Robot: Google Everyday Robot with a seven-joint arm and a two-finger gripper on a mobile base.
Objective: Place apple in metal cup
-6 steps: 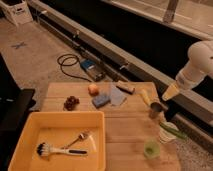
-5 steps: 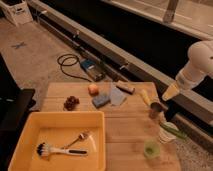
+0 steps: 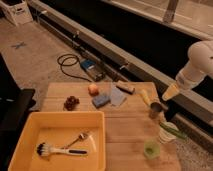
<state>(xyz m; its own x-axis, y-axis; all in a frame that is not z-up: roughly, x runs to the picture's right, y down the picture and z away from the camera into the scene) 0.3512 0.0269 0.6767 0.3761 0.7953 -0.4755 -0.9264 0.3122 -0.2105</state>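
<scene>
A wooden table (image 3: pixel 125 132) stands on a speckled floor beside a long dark rail. One apple (image 3: pixel 93 89) sits near the table's far edge, well apart from the one metal cup (image 3: pixel 155 110) at the right. There are three cups in all (the others: one white (image 3: pixel 166 134), one translucent green (image 3: pixel 151 149)) and one yellow tray (image 3: pixel 30 121) holding one brush (image 3: pixel 59 150). The white arm (image 3: pixel 197 62) reaches in from the right, its gripper (image 3: pixel 168 94) hovering above the metal cup; it is open and grips nothing.
</scene>
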